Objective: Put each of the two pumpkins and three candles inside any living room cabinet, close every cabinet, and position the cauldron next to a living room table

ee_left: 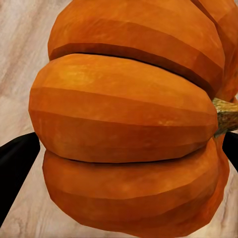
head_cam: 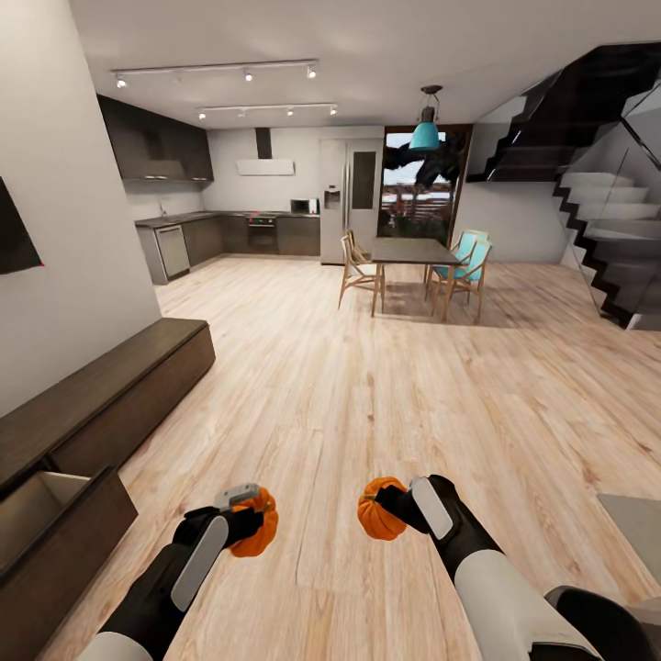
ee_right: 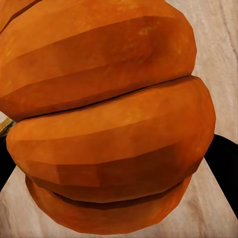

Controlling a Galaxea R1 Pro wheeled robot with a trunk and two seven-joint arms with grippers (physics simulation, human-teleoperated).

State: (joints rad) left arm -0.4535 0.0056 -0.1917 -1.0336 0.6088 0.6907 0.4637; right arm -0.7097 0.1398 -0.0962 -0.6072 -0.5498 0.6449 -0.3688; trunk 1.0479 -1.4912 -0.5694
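Observation:
Each of my grippers carries one pumpkin above the wood floor. My left gripper (head_cam: 246,516) is shut on a ribbed orange pumpkin (head_cam: 256,535), which looms large in the left wrist view (ee_left: 124,124). My right gripper (head_cam: 393,507) is shut on the other pumpkin (head_cam: 378,520), close up in the right wrist view (ee_right: 109,124). The long low dark-brown cabinet (head_cam: 119,386) runs along the left wall. Its nearest drawer (head_cam: 50,514) stands pulled out, showing a pale inside. Candles and cauldron are out of view.
A dining table (head_cam: 413,250) with wooden and teal chairs stands ahead. The grey kitchen counters (head_cam: 229,234) lie at the back left. A dark staircase (head_cam: 597,229) rises at the right. A pale furniture corner (head_cam: 633,519) shows at the right edge.

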